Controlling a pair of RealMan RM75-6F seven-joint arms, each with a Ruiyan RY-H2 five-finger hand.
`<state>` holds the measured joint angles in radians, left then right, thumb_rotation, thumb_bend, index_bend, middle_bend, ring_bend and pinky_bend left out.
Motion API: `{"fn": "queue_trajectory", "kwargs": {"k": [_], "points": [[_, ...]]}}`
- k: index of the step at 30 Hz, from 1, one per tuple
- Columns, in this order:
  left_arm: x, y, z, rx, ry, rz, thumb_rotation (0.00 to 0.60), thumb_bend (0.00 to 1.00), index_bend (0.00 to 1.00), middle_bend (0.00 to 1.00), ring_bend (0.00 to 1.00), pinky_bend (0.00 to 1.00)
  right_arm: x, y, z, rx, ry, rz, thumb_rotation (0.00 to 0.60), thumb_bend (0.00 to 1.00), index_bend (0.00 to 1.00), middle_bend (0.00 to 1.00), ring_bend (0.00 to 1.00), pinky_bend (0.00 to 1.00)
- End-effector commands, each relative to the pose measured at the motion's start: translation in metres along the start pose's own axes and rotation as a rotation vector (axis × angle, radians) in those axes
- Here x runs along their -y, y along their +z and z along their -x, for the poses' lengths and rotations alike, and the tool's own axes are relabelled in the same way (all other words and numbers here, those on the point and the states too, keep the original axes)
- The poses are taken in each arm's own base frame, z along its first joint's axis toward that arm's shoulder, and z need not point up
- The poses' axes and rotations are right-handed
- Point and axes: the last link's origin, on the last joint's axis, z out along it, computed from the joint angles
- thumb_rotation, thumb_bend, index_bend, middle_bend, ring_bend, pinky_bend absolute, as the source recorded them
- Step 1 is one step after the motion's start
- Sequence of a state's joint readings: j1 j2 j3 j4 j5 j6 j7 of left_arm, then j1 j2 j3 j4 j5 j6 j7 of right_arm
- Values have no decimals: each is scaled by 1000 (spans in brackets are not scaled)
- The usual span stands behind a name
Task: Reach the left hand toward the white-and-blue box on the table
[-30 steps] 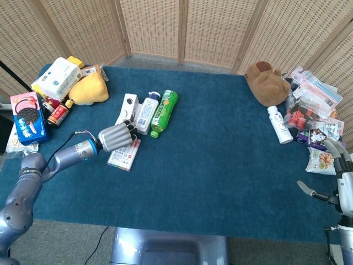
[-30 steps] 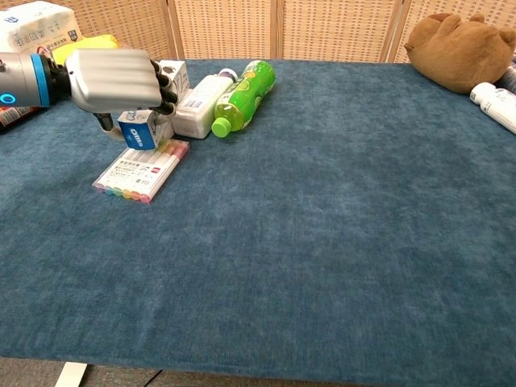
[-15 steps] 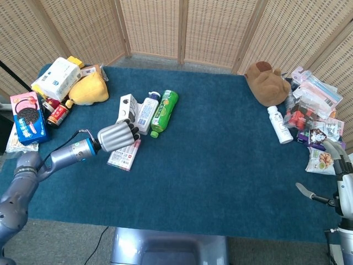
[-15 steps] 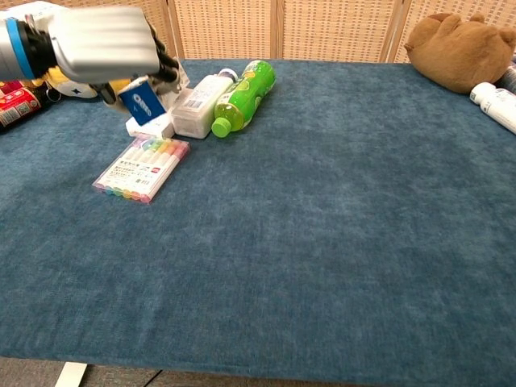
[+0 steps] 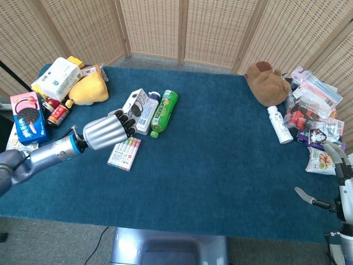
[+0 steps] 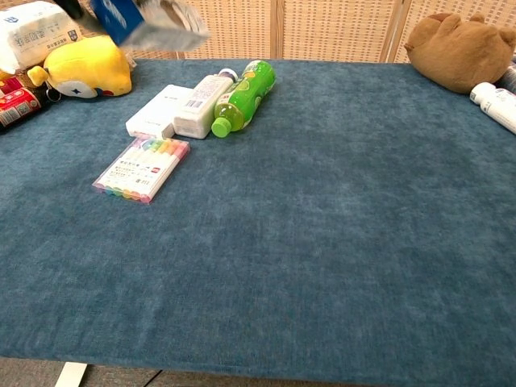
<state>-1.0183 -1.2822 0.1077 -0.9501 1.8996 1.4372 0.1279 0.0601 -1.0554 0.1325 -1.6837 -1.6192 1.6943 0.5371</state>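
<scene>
The white-and-blue box (image 5: 138, 104) is off the table, tilted, and my left hand (image 5: 106, 131) grips its near end. The chest view shows the same box (image 6: 147, 18) blurred at the top edge, its blue end toward the left, with the hand almost wholly out of frame. Below it a flat white box (image 6: 156, 113) still lies on the cloth. My right hand (image 5: 338, 186) hangs at the table's near right corner, fingers apart and holding nothing.
A white bottle (image 5: 146, 114) and a green bottle (image 5: 164, 112) lie beside the lifted box, and a pack of coloured pens (image 5: 124, 153) lies below the hand. The far left holds a yellow plush (image 5: 88, 89) and snack boxes. A brown plush (image 5: 267, 83) and packets sit at right.
My left hand has risen and drawn back toward the left with the white-and-blue box in it. In the chest view the box climbed to the top edge. The right hand barely moved.
</scene>
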Motion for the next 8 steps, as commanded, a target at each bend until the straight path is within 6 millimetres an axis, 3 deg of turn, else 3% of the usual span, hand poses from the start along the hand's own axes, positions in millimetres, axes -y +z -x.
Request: {"fn": "queue_trajectory", "kwargs": {"k": [1, 8], "points": [[30, -3, -44, -39, 90, -57, 600, 0, 918, 803, 648, 691, 3, -1, -2, -3, 10, -8, 600, 90, 0, 0, 0, 0], [43, -6, -75, -47, 129, -79, 600, 0, 918, 797, 648, 709, 7, -3, -5, -9, 22, -23, 600, 92, 0, 0, 0, 0]]}}
